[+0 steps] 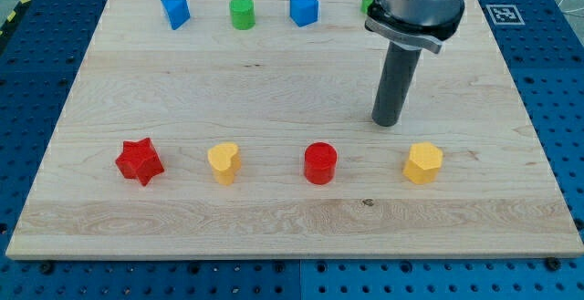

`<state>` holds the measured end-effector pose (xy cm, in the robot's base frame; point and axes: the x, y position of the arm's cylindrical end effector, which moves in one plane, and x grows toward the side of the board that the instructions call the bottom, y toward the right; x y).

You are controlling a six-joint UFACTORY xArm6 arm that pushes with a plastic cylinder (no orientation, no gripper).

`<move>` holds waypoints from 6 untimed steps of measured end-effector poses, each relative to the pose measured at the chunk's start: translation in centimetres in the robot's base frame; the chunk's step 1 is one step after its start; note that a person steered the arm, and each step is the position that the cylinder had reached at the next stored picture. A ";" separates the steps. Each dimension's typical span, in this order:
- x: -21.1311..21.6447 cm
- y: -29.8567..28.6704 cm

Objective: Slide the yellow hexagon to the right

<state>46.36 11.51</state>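
Yellow marks the task's block: the yellow hexagon (423, 163) sits in the near row toward the right of the bench (274, 81), with bare wood between it and the right edge. My tip (387, 122), the end effector here, is a plain rod with nothing to open or hold; it stands just beyond the hexagon and slightly to its left, apart from it. As I judge it, the push has not yet begun: the tip must first come down to the hexagon's left side, between it and the red cylinder (320, 163), then sweep right. Further left lie a yellow heart (224, 162) and a red star (139, 160), well clear.
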 end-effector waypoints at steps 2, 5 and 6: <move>1.5 0.8; 6.2 -0.6; 7.2 1.5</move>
